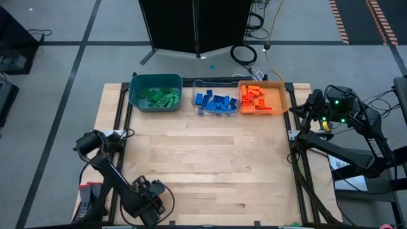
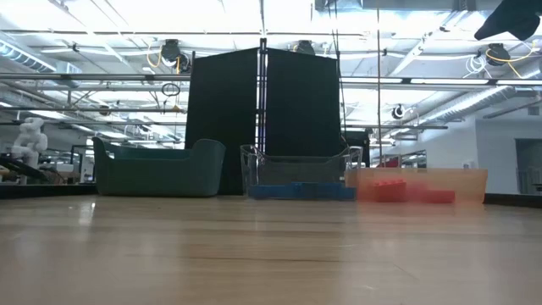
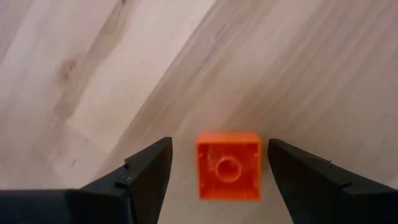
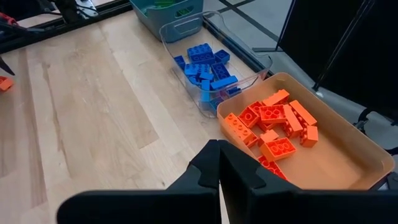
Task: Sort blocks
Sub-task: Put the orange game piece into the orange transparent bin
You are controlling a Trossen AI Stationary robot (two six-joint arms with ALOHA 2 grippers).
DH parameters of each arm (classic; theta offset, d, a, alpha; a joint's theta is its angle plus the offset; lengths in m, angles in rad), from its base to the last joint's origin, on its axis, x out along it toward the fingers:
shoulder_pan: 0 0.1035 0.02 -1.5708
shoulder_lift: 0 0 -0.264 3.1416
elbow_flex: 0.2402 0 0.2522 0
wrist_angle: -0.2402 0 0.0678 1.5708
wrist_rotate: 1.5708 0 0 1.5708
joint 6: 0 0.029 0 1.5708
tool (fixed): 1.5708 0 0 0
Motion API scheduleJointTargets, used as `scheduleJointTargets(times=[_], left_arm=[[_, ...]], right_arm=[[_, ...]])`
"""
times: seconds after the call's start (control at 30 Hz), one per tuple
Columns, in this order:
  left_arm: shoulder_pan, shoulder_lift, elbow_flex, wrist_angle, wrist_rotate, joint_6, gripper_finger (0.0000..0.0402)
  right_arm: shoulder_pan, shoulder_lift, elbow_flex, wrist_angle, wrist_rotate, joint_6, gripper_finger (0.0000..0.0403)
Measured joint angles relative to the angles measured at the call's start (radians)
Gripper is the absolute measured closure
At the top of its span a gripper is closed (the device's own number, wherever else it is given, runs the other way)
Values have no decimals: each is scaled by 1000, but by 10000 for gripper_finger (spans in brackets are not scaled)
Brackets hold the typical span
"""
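Observation:
One orange block [image 3: 228, 167] lies hollow side up on the wooden table near its front left corner. My left gripper [image 3: 219, 148] points down over it, open, with one finger on either side and a gap to each. In the high view the left gripper [image 1: 149, 200] hides this block. Green blocks [image 1: 159, 97], blue blocks [image 1: 215, 103] and orange blocks [image 1: 257, 102] lie in three bins at the far edge. My right gripper [image 4: 219, 169] is shut on nothing, raised beyond the table's right edge [image 1: 305, 108].
A teal bin [image 1: 137, 95], a clear bin [image 1: 196, 95] and an orange bin [image 1: 280, 95] stand side by side along the far edge. Bare wood [image 1: 210, 159] stretches between them and the left gripper. A dark panel [image 2: 262, 119] stands behind the table.

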Motion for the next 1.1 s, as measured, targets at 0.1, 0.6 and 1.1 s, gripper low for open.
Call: scheduleJointTargets(times=[0.1, 0.6, 1.1], left_arm=[[8, 0, -12, 49, 6, 27, 135], [15, -8, -82, 172, 83, -28, 151], [67, -39, -86, 171, 136, 0, 275]], right_arm=[[0, 0, 0, -2, 0, -12, 403], [0, 0, 0, -2, -2, -12, 403], [0, 0, 0, -2, -2, -9, 403]])
